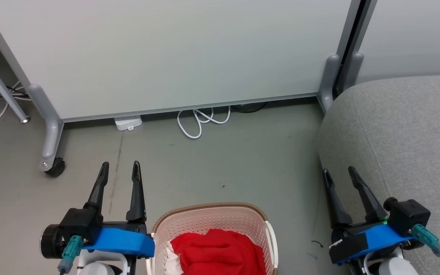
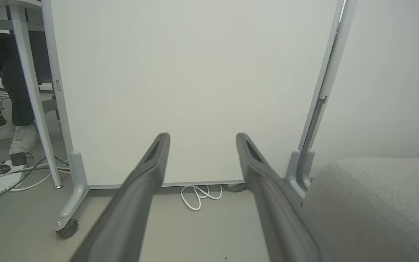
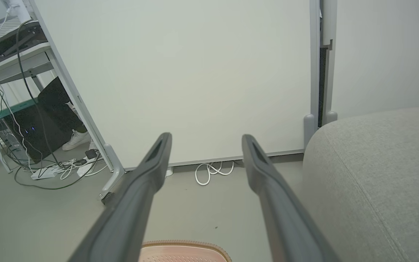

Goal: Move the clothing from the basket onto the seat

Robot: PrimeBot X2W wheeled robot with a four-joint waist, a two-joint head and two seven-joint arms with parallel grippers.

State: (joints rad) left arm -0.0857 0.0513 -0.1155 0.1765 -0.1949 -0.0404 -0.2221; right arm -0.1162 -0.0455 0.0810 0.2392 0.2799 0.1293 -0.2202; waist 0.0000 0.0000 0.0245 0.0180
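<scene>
Red clothing (image 1: 218,253) with a bit of white lies bunched in the cream perforated basket (image 1: 209,219), which stands on the floor at the bottom middle of the head view. The basket rim (image 3: 184,247) also peeks in at the bottom of the right wrist view. The grey seat (image 1: 403,141) fills the right side, also seen as the seat (image 2: 376,203) and the seat (image 3: 376,174). My left gripper (image 1: 120,166) hovers open just left of the basket, empty. My right gripper (image 1: 338,172) is open and empty beside the seat's front edge.
A white partition panel (image 1: 166,53) on grey wheeled feet (image 1: 52,162) stands ahead. White cable loops (image 1: 201,122) and a white power block (image 1: 128,123) lie at its base. A person's legs and white shoes (image 2: 20,138) are behind the panel at the left, near a desk with cables.
</scene>
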